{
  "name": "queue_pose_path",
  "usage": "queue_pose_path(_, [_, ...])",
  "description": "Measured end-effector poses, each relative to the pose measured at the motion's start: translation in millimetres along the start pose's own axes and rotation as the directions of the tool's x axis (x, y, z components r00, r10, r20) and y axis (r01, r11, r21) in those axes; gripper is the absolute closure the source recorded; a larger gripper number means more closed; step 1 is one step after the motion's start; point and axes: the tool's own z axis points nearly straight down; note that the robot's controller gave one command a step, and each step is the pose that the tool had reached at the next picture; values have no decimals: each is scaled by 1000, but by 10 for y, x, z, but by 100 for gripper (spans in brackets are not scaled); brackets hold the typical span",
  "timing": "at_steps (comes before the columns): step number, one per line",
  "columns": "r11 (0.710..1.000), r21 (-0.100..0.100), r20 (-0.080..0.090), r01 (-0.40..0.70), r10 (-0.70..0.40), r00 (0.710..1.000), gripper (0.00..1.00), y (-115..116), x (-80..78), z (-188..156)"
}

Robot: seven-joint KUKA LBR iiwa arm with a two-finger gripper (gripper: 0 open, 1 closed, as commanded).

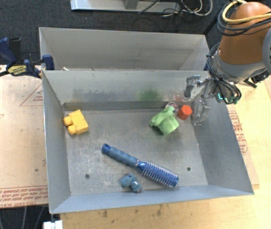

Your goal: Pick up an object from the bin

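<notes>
The pincer (196,100) hangs in the bin's (125,51) far right corner, close against the right-hand sloping wall. Its two metal fingers (191,86) look spread apart, and nothing sits between them. Above it are the arm's orange cover (244,32) and a bundle of dark cables (225,90) at the wrist.

The thing nearest the pincer is a small orange-red piece (185,111). It lies on the bin floor just to the pincer's left, near the foot of the back wall, and it is outside the fingers. Whether the nearer finger touches it cannot be told.

A crumpled green thing (165,122) lies just beside the orange-red piece, on the side away from the pincer and slightly nearer the camera. A thin pale bit runs between the two. The orange-red piece is thus hemmed in on three sides: the green thing on one, the pincer and right wall on the other, the back wall behind.

The other things lie well apart from that corner:
- A yellow block (76,122) with round studs on one side rests near the left wall.
- A blue hairbrush (140,165) lies aslant across the front of the floor, with its handle toward the left and its bristled head toward the right.
- A small blue-grey piece (131,183) sits just in front of the brush, near the front wall.
</notes>
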Motion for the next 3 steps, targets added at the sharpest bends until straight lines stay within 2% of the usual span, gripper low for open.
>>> queue_pose_path(1, [1000,-3,-1,-11,11,1000,0,714,71,846])
queue_pose_path(2, [960,2,5,281,-281,960,0,542,75,1033])
queue_pose_path(3, [831,5,8,557,-557,831,0,433,-168,1519])
